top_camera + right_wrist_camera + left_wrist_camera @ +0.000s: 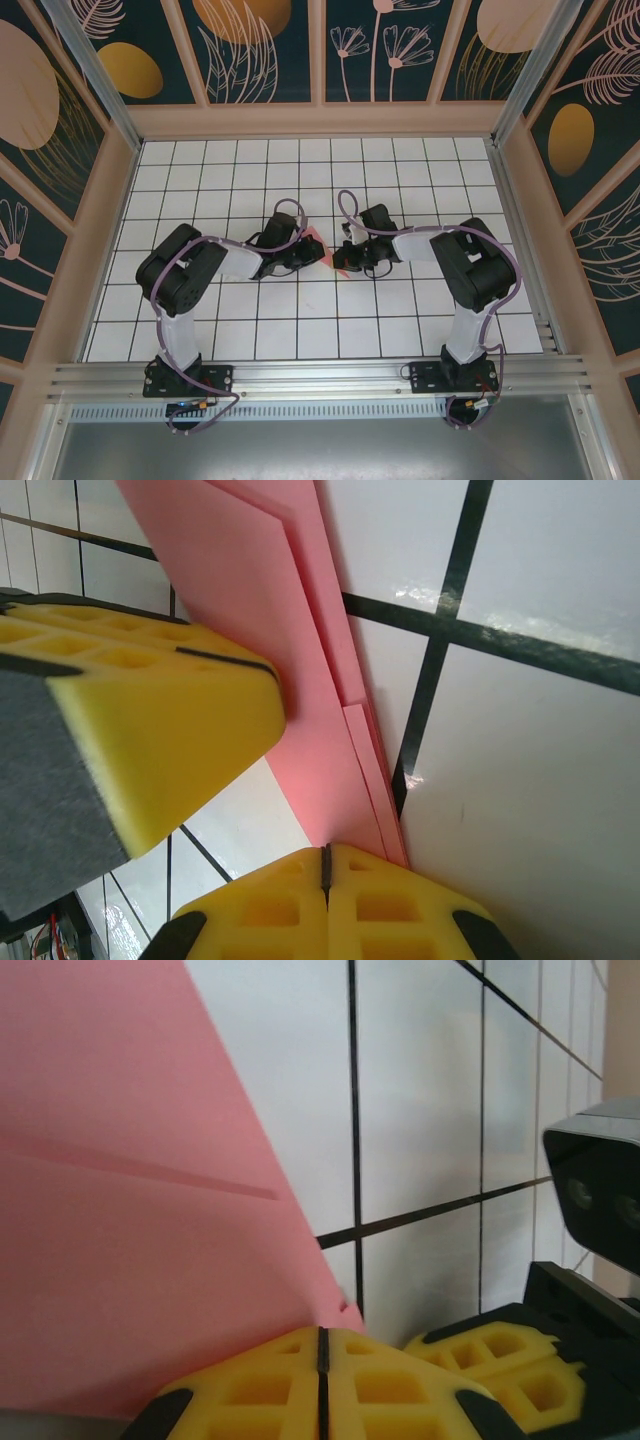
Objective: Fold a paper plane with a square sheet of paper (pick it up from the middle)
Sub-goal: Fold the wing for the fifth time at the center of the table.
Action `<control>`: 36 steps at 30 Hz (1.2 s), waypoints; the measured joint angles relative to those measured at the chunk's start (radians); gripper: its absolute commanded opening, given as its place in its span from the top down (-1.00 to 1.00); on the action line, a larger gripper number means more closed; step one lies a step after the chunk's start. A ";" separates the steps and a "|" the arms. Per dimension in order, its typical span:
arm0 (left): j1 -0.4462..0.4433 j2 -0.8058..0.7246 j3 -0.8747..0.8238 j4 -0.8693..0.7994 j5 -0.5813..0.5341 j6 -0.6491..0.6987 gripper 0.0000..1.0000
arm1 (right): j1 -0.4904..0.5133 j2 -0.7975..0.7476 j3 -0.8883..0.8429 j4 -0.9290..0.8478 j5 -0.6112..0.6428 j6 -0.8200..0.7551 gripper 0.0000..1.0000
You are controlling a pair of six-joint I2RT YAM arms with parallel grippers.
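- The thin pink-red sheet of paper (130, 1260), creased into overlapping layers, looks feather-light, limp and easy to crumple or tear. I judge it best held by a folded edge or tip, where the doubled layers add some stiffness.
- It sits near the middle of the white tiled table with black grid lines (300, 330).
- The left gripper (322, 1360), just left of the table's middle, has its yellow pads pressed together. A corner of the sheet runs in at their seam, so it appears to be pinching it.
- The right gripper (325, 875), just right of the table's middle, is likewise clamped tight, with the sheet's narrow layered end caught between its pads.
- Pulling the two ends apart would likely rip it.
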 measured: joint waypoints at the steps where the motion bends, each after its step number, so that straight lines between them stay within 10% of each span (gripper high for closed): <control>1: -0.001 0.000 0.006 -0.015 -0.009 0.000 0.78 | 0.000 0.000 -0.002 0.002 0.000 0.000 1.00; 36: 0.204 -0.063 -0.007 -0.134 -0.150 0.098 0.75 | -0.003 -0.008 -0.020 0.031 -0.006 0.024 1.00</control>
